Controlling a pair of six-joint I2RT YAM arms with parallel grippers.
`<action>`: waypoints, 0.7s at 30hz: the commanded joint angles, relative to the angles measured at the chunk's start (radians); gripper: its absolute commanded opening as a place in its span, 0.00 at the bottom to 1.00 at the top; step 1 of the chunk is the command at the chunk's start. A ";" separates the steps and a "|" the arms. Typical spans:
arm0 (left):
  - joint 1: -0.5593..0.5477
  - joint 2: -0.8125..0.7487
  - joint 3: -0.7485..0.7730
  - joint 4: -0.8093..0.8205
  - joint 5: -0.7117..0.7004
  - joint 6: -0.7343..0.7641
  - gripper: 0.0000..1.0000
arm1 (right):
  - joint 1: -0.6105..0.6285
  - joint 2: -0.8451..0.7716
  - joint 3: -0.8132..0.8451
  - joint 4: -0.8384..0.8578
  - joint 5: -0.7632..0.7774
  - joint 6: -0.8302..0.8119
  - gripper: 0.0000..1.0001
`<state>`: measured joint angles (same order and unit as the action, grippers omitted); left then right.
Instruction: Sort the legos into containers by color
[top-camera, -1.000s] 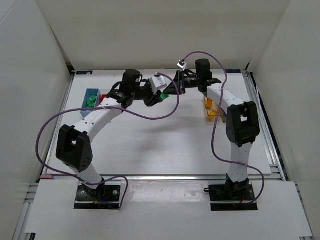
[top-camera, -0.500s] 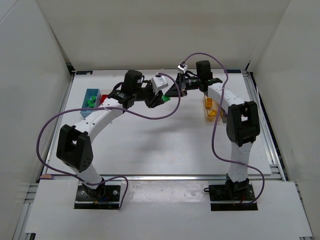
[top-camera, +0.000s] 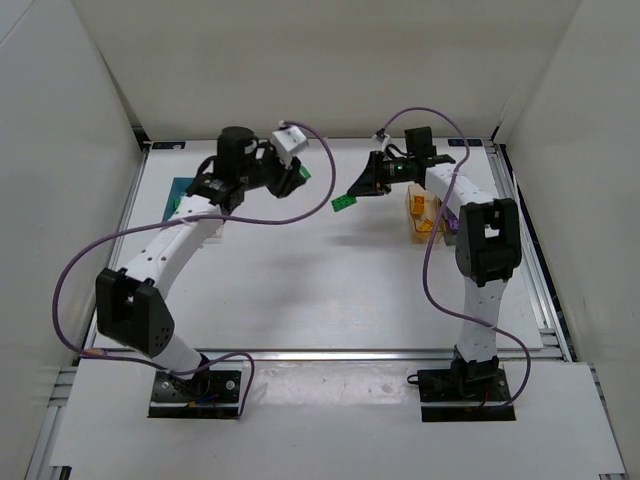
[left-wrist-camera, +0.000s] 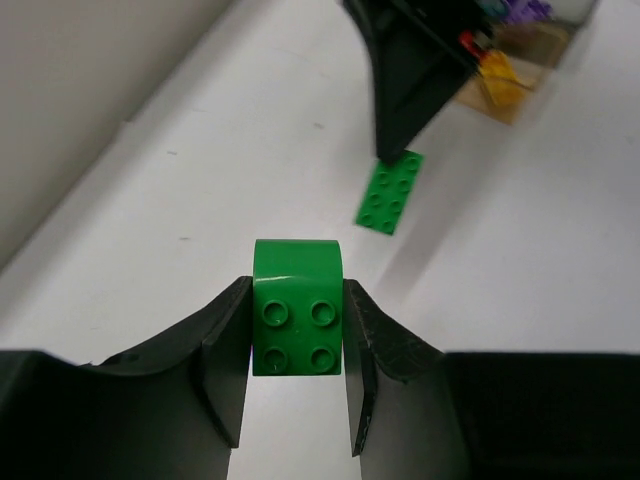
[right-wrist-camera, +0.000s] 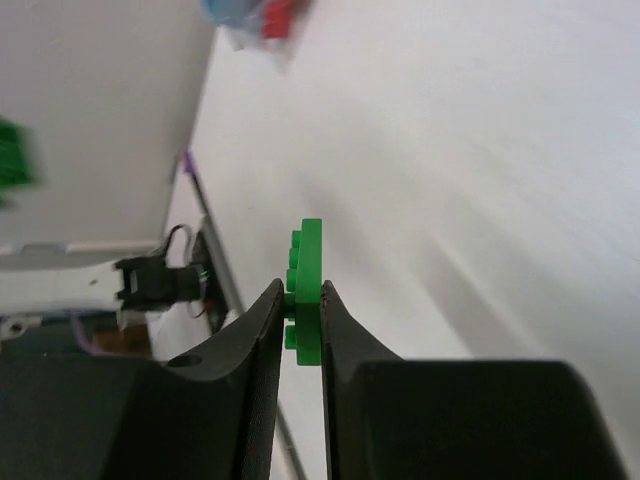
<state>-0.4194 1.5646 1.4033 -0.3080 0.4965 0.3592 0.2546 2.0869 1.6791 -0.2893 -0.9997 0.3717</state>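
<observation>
My left gripper (top-camera: 298, 173) is shut on a green two-by-two lego brick (left-wrist-camera: 297, 312) with a rounded back, held above the table at the back left. My right gripper (top-camera: 349, 197) is shut on a thin green lego plate (right-wrist-camera: 309, 288), pinched edge-on. The plate also shows in the top view (top-camera: 343, 203) and in the left wrist view (left-wrist-camera: 389, 192), hanging from the right fingers (left-wrist-camera: 410, 90). The two grippers are apart. The blue-tinted container (top-camera: 183, 187) lies partly behind the left arm. The orange container (top-camera: 420, 213) sits right of the right gripper.
Purple legos (left-wrist-camera: 520, 10) lie in a bin just beyond the orange container (left-wrist-camera: 505, 90). The blue bin and something red show blurred in the right wrist view (right-wrist-camera: 255, 15). White walls enclose the table on three sides. Purple cables loop over both arms.
The grippers were together near the back middle. They have pulled apart: the left swung back and left with the green brick, the right drew right holding the green plate.
</observation>
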 joint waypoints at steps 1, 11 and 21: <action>0.033 -0.107 0.053 0.046 -0.038 -0.043 0.10 | -0.028 0.007 0.016 -0.071 0.113 -0.117 0.00; 0.148 -0.072 0.108 -0.067 -0.427 -0.152 0.10 | -0.032 -0.036 0.044 -0.077 0.118 -0.160 0.00; 0.533 0.228 0.316 -0.457 -0.470 -0.445 0.10 | 0.012 -0.088 0.166 -0.113 0.144 -0.251 0.00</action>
<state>0.0429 1.7477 1.6588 -0.5926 0.0326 0.0170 0.2523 2.0819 1.7748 -0.4004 -0.8608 0.1711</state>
